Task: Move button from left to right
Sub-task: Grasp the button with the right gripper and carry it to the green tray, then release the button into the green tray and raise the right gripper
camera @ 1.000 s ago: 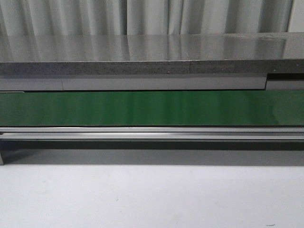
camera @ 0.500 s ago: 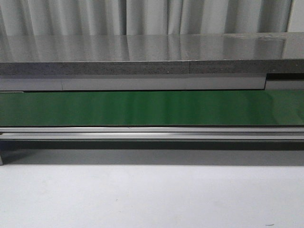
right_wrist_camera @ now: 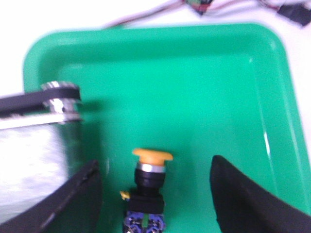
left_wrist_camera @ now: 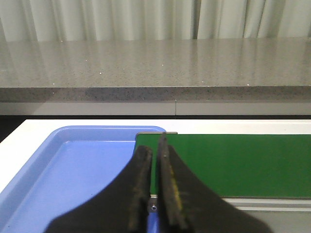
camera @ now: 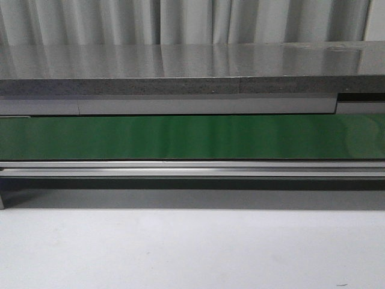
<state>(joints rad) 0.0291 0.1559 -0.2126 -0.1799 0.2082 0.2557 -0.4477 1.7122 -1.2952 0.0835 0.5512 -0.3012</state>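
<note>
In the right wrist view the button (right_wrist_camera: 151, 180) lies on its side in a green tray (right_wrist_camera: 218, 87), its orange-yellow cap pointing away from the wrist and its black body nearer to it. My right gripper (right_wrist_camera: 154, 166) is open; its two black fingers stand wide on either side of the button and touch nothing. My left gripper (left_wrist_camera: 154, 148) is shut with nothing between its fingers, and hangs over the spot where a blue tray (left_wrist_camera: 73, 165) meets the end of the green belt (left_wrist_camera: 233, 162). Neither gripper nor the button shows in the front view.
The green belt (camera: 192, 137) runs across the front view, below a grey stone counter (camera: 180, 66) and above a white table (camera: 192, 253). The belt's roller end (right_wrist_camera: 60, 99) overhangs the green tray's edge beside my right gripper. Cables (right_wrist_camera: 146, 14) lie beyond that tray.
</note>
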